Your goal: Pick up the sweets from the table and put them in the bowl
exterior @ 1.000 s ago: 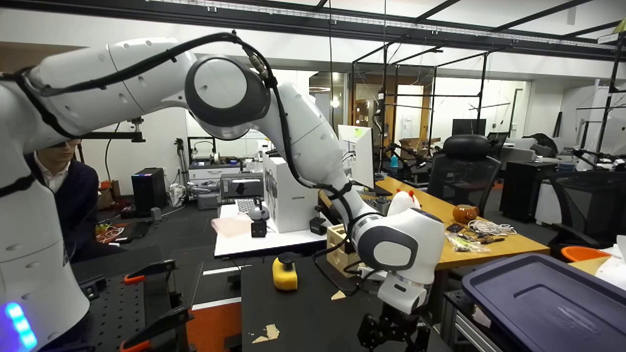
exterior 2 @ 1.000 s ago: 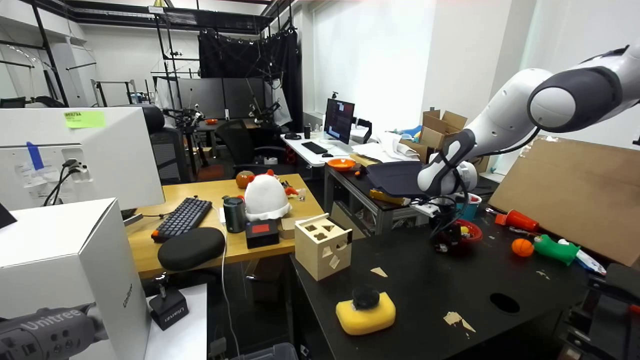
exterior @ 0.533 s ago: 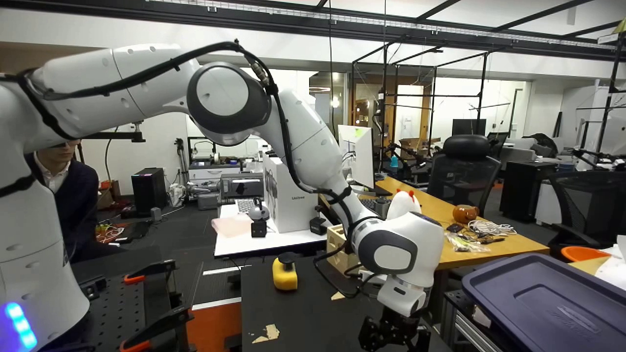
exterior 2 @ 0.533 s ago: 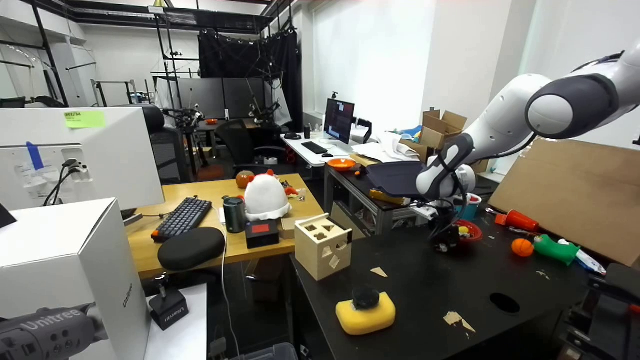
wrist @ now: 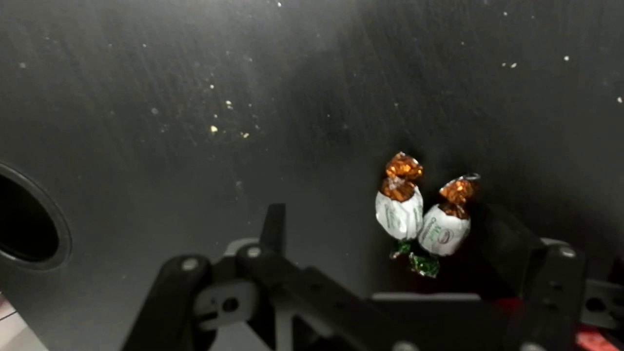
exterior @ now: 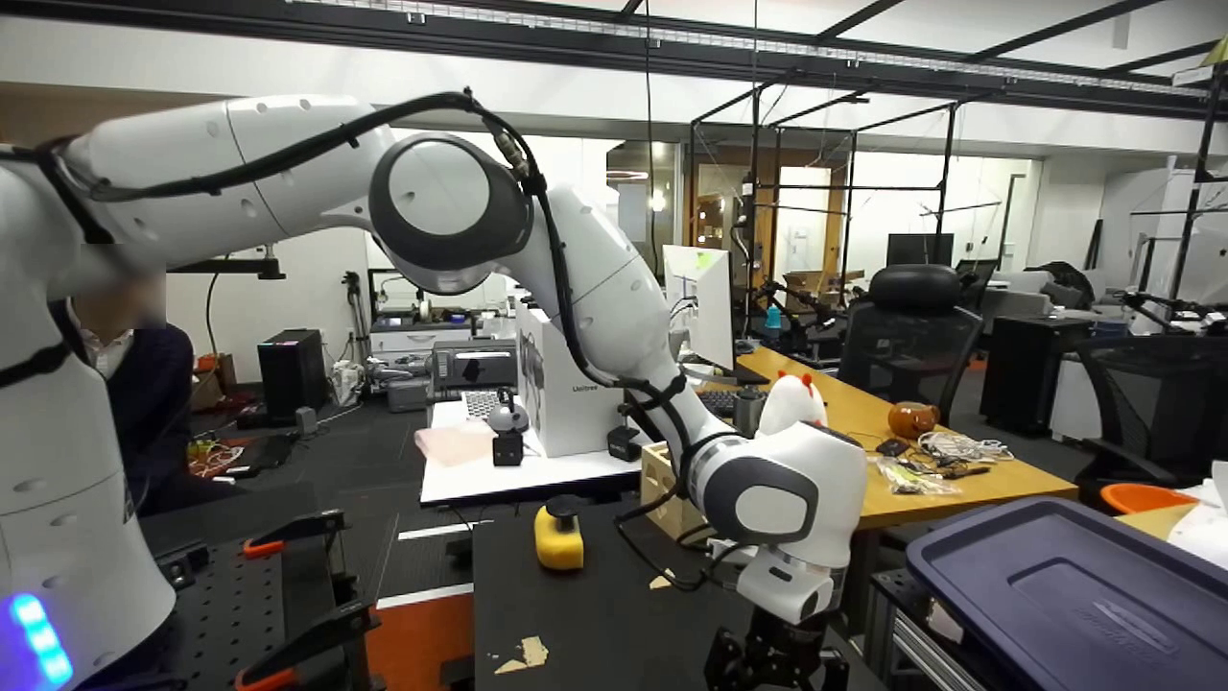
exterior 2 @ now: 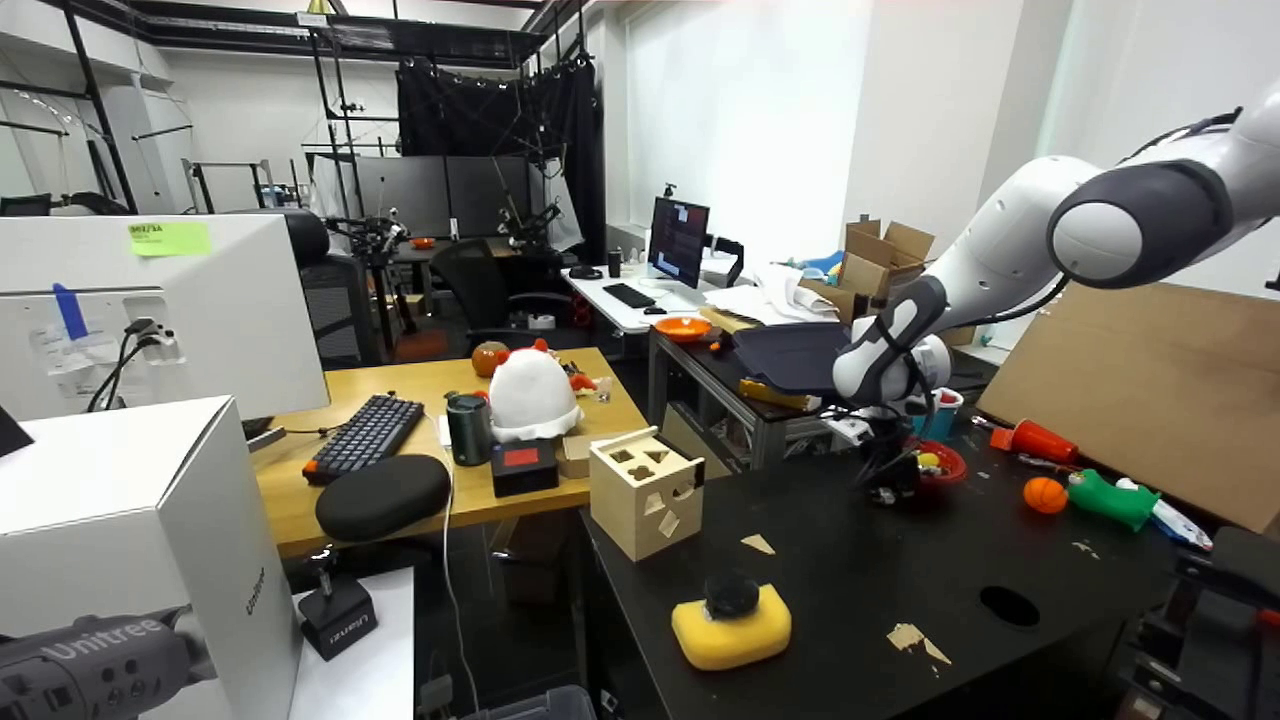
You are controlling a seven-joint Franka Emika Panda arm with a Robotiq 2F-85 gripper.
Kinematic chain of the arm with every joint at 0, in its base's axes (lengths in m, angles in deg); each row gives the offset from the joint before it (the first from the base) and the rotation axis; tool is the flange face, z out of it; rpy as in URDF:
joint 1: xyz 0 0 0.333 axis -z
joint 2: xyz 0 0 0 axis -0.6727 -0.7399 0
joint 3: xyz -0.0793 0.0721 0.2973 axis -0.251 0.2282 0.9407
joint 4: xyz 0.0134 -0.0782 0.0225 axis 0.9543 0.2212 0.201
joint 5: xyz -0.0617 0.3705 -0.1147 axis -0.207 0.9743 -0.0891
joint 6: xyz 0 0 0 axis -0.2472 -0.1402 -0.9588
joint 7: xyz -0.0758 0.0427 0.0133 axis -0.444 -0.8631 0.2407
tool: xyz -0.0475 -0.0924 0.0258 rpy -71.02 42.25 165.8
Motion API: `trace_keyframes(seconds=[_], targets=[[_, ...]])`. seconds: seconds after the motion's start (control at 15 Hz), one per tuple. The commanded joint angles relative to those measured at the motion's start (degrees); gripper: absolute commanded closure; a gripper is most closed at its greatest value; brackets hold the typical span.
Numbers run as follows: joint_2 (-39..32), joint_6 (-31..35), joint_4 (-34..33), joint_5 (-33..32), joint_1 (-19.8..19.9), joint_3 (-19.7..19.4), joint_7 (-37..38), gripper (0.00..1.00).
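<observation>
Matte blk desk (exterior 2: 850, 570) w/ hole (exterior 2: 1010, 606): 2 wrapped sweets (wrist: 399, 217), touching; red bowl (exterior 2: 953, 475); wooden box (exterior 2: 640, 510) w/ cutouts; yellow block (exterior 2: 735, 638) w/ blk knob (exterior 2: 731, 594); orange ball (exterior 2: 1045, 495) just beside green toy (exterior 2: 1110, 498); red cup (exterior 2: 1042, 441), on its side; tan patches (exterior 2: 906, 635).

Two sweets (wrist: 399, 214), white with orange and green ends, lie side by side on the black table (wrist: 302, 151), between the widely parted fingers (wrist: 274, 229) of the gripper (wrist: 383, 219) and nearer one finger. A round hole (wrist: 24, 219) lies well outside the opposite finger; pale specks (wrist: 214, 129) lie ahead of the gripper.
</observation>
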Motion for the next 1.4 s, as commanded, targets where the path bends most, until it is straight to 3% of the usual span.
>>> trace_keyframes(seconds=[0.0, 0.13, 0.2, 0.27, 0.87, 0.93, 1.07, 1.13, 1.33], targets=[[-1.2, -0.5, -2.0, -1.2, -0.2, -0.7, 3.0, 0.0], [-1.4, -0.4, -2.0, -1.2, -0.2, -0.6, 3.2, 0.0], [-1.5, -0.2, -2.0, -1.2, -0.3, -0.7, 3.5, 0.25], [-1.5, -0.1, -1.9, -1.3, -0.3, -0.8, 3.9, 0.26], [-0.9, 1.9, -0.8, -1.2, -0.9, -0.7, 6.4, 0.95], [-0.8, 2.0, -0.6, -1.2, -1.0, -0.7, 6.6, 0.99], [0.0, 2.5, 0.6, -0.5, -1.9, -1.2, 6.0, 0.95], [0.4, 3.1, 1.2, -0.4, -2.1, -1.1, 5.6, 1.0], [2.0, 5.1, 3.1, -0.4, -3.2, -0.4, 3.8, 0.97]])
